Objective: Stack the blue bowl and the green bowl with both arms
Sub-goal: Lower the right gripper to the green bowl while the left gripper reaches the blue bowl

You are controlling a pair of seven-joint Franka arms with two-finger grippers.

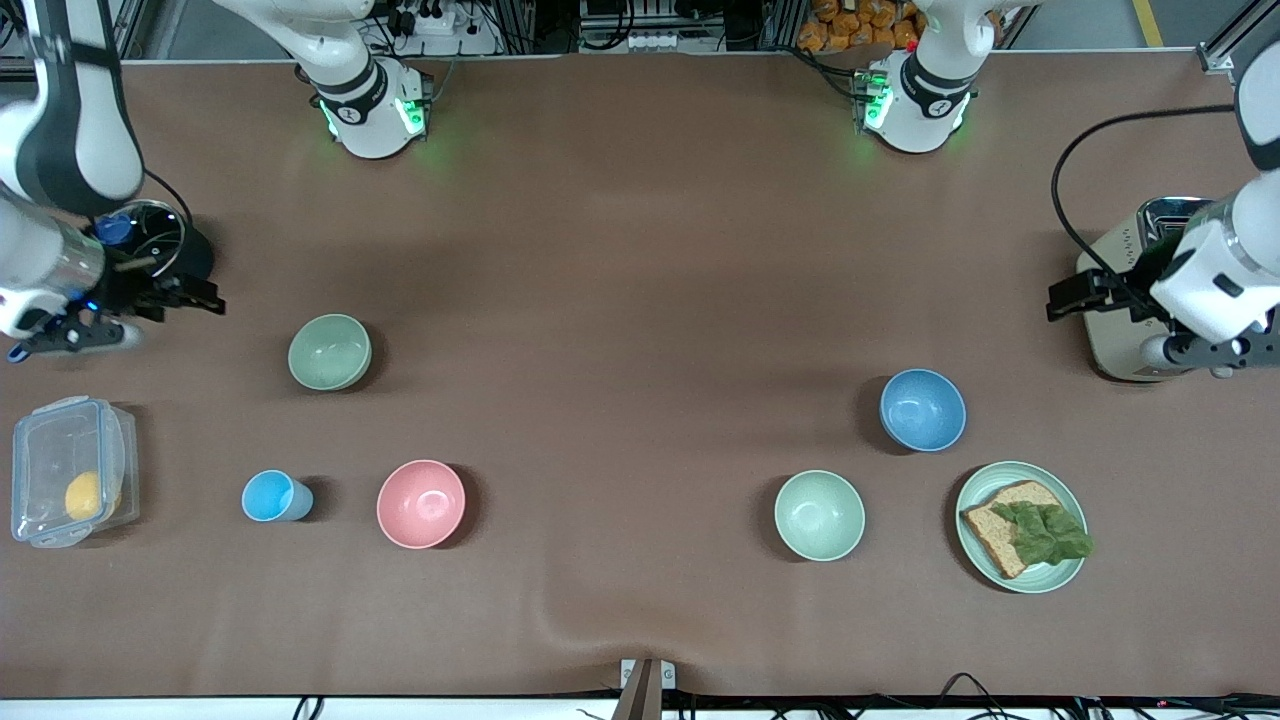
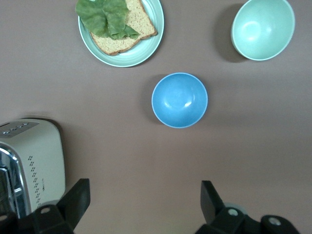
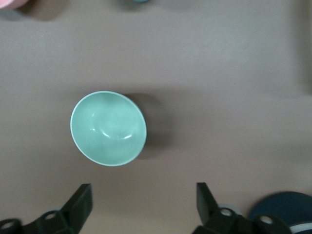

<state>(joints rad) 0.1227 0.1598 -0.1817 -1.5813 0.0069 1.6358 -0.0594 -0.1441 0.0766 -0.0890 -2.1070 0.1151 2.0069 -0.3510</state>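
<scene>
The blue bowl (image 1: 922, 410) stands upright toward the left arm's end of the table; it also shows in the left wrist view (image 2: 179, 100). The sage green bowl (image 1: 330, 351) stands upright toward the right arm's end; it also shows in the right wrist view (image 3: 108, 128). My left gripper (image 1: 1075, 297) hangs open and empty beside the toaster, apart from the blue bowl; its jaws (image 2: 144, 195) stand wide. My right gripper (image 1: 195, 297) hangs open and empty beside a black pot, apart from the green bowl; its jaws (image 3: 144, 197) stand wide.
A paler mint bowl (image 1: 819, 515) and a mint plate (image 1: 1050, 575) with bread and lettuce sit nearer the front camera than the blue bowl. A pink bowl (image 1: 421, 504), a light-blue cup (image 1: 272, 496) and a clear box (image 1: 70, 485) sit nearer than the green bowl. A toaster (image 1: 1120, 340) and a black pot (image 1: 160, 235) stand at the table's ends.
</scene>
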